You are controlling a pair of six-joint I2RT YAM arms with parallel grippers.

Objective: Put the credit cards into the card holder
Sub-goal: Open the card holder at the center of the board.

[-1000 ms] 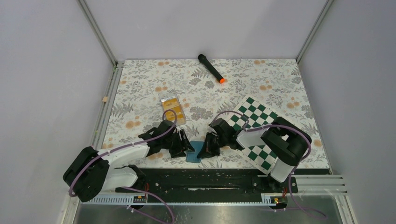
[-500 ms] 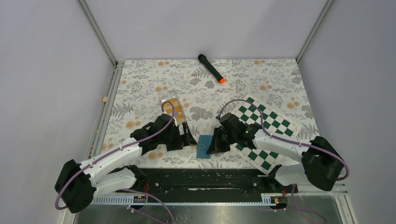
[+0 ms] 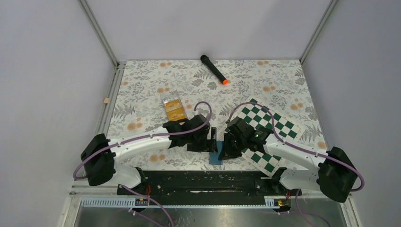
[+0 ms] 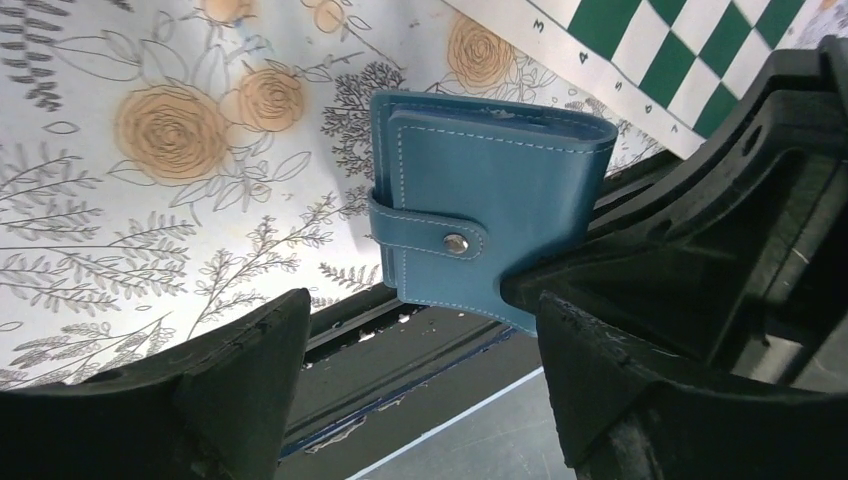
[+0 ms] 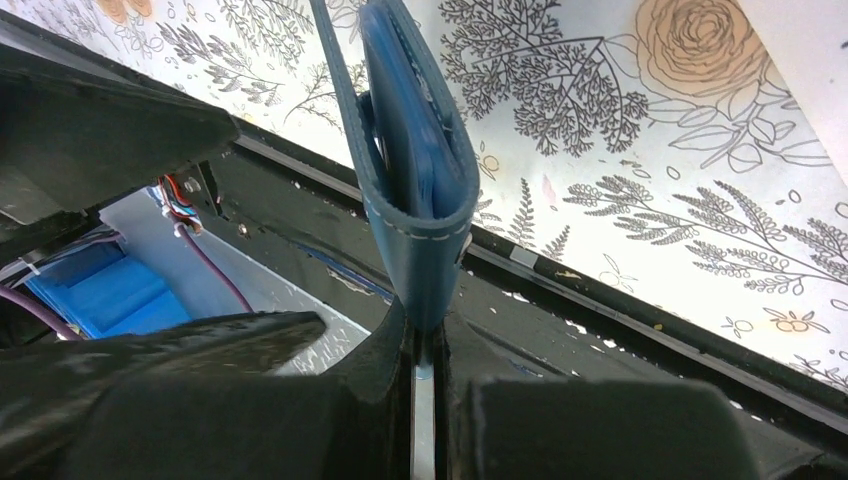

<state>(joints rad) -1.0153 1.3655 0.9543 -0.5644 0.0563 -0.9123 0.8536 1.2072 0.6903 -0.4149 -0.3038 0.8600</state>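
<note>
Left gripper (image 4: 415, 330) has swung over from the cards (image 3: 175, 109), jaws now wide apart, facing the holder (image 4: 480, 215) and its snapped tab (image 4: 440, 238); right gripper (image 5: 425, 340) stays clamped on the holder, upright at the table's (image 3: 142, 85) 6 o'clock edge; cards lie at its 10 o'clock; unsnapping likely next.

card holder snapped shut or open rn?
Shut. The card holder is folded, its snap tab buttoned across the front in the left wrist view; the right hand pinches its edge.
</note>
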